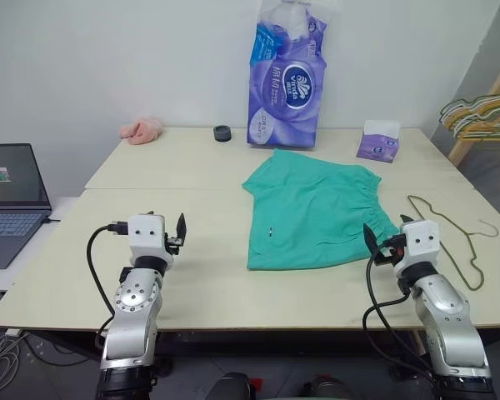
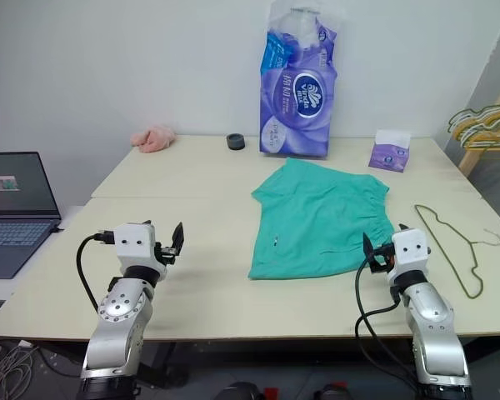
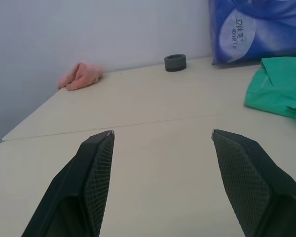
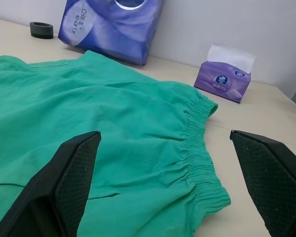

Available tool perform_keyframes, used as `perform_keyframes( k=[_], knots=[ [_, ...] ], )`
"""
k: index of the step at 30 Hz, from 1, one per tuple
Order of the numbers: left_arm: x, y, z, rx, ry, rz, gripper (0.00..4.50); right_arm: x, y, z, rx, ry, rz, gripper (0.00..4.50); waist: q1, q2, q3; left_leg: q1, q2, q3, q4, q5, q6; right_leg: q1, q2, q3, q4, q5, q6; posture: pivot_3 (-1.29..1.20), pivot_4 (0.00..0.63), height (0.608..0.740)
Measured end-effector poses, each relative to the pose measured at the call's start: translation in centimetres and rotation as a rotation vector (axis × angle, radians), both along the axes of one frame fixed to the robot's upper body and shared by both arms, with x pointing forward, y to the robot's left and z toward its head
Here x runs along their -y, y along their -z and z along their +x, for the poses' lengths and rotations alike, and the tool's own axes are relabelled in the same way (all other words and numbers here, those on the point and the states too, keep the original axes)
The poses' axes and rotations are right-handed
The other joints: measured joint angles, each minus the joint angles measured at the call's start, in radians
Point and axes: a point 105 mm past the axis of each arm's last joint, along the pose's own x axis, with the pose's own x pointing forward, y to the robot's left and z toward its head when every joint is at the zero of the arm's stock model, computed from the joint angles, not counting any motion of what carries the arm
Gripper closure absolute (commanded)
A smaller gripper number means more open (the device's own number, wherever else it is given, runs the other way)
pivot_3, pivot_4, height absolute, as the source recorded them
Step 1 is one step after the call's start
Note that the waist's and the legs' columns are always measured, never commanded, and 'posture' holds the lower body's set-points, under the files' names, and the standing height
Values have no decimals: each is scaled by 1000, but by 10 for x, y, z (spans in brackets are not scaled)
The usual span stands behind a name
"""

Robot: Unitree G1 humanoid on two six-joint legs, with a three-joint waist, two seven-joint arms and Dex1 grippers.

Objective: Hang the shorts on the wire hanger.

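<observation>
shorts: flat, ahead-left of right end effector | hanger: just right | both end effectors apart, left end effector empty

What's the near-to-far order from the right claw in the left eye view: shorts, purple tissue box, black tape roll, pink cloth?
From the right claw:
1. shorts, on the table right beside it, toward the robot's left.
2. purple tissue box, at the back edge on the right.
3. black tape roll, at the back, left of the tall tissue pack.
4. pink cloth, back left corner.

Silver jointed arms, white wrist blocks, black cables, black textured claw fingers
</observation>
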Motion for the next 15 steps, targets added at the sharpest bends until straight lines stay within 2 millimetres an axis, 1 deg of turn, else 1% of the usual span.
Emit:
perform_keyframes(
  k=[15],
  knots=[
    [4,1,0,-1,26,-13,1156,0,1,-1,-5,1,0,18,0,3,5,0,1,0,0,0,-1,0,1,0,0,0,0,101,22,740]
  ],
)
